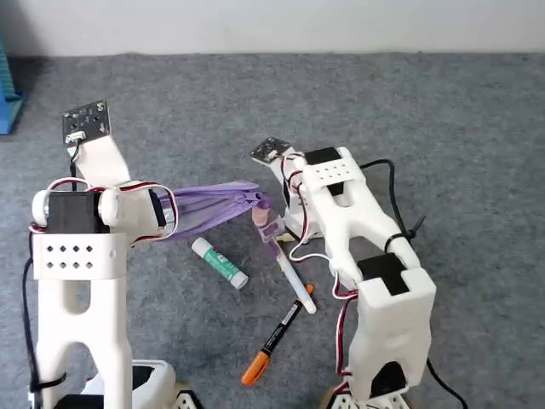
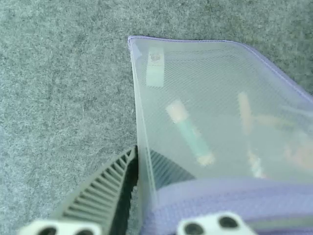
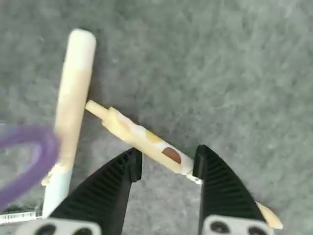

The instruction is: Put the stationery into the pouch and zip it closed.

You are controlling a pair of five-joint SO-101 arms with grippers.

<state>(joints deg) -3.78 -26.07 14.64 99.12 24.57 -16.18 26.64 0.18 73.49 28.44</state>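
Observation:
My left gripper (image 1: 174,217) is shut on the edge of a see-through pouch with a purple zip (image 1: 217,204) and holds it above the grey carpet. In the left wrist view the pouch (image 2: 210,98) hangs beyond the gripper (image 2: 144,159), and a green and white glue stick (image 2: 188,132) shows through the mesh. My right gripper (image 1: 277,226) is low at the pouch's far end. It (image 3: 168,152) is open, one finger on each side of a cream patterned pen (image 3: 146,139) lying on the carpet. A white pen (image 3: 73,93) lies beside it, near a purple loop (image 3: 29,152).
The glue stick (image 1: 220,262) lies on the carpet below the pouch. A white pen (image 1: 294,281) and a black marker with an orange cap (image 1: 272,341) lie between the two arm bases. A blue object (image 1: 8,102) stands at the far left edge.

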